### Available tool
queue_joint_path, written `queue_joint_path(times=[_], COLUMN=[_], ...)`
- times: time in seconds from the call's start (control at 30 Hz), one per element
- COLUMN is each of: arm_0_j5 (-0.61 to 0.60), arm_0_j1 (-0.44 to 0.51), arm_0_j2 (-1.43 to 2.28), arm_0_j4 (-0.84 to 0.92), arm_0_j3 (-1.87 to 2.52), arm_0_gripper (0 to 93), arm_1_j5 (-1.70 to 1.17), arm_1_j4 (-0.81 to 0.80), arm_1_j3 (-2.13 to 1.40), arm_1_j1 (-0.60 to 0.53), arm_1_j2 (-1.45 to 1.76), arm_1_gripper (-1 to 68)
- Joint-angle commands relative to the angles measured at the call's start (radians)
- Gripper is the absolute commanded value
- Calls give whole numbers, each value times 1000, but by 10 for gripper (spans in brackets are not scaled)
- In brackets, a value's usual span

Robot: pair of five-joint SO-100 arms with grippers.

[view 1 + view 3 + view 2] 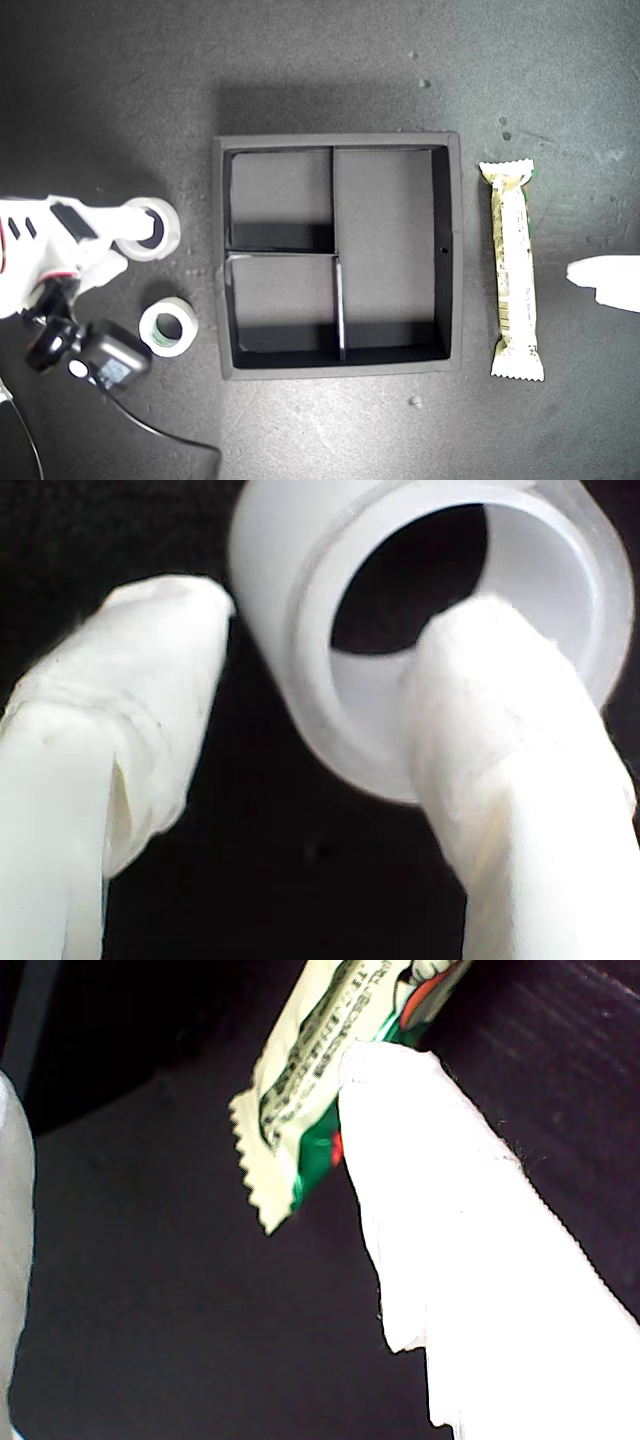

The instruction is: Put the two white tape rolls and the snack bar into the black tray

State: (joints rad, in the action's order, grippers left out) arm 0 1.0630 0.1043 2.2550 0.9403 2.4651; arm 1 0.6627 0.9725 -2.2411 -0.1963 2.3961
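Second hand (320, 680) open, one finger inside plain white tape roll (150, 228), other outside; roll on bench at exterior view's left, beside empty tray (450, 250). Risk: thin wall slips during closing. First hand (605, 282) near snack bar (514, 270); state cannot tell.

The black tray (452, 250) looks matt, on a dark, faintly speckled table surface (330, 70). The snack bar (513, 270), right of frame, wears a glossy crinkled wrapper. The plain tape roll (420, 630) looks smooth, slightly translucent plastic.

My second tool (140, 232) is white plastic with tape-wrapped fingers (130, 720) (a black cable (150, 425) trails behind).
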Motion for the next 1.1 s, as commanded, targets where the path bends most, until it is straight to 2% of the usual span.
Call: queue_joint_path(times=[0.0,0.2,0.33,0.37,0.53,0.77,0.83,1.07], arm_0_j5=[0,12,26,31,37,0,-17,-94], arm_0_j1=[8,-6,-35,-43,-60,-81,-84,-103], arm_0_j2=[-58,-189,-253,-255,-192,-14,9,-58], arm_0_j4=[-15,-41,-43,-40,26,238,298,413], arm_0_j3=[-67,-104,-138,-138,-146,-247,-305,-561], arm_0_gripper=[137,126,6,1,0,0,0,0], arm_1_j5=[8,-34,-83,-100,-204,-336,-344,-318], arm_1_j4=[0,-40,-11,5,160,359,362,227], arm_1_j3=[5,3,75,107,391,742,767,733], arm_1_j1=[6,15,28,28,21,26,26,2], arm_1_j2=[-2,-14,-126,-169,-509,-916,-976,-1109], arm_1_gripper=[193,197,192,191,178,183,185,184])
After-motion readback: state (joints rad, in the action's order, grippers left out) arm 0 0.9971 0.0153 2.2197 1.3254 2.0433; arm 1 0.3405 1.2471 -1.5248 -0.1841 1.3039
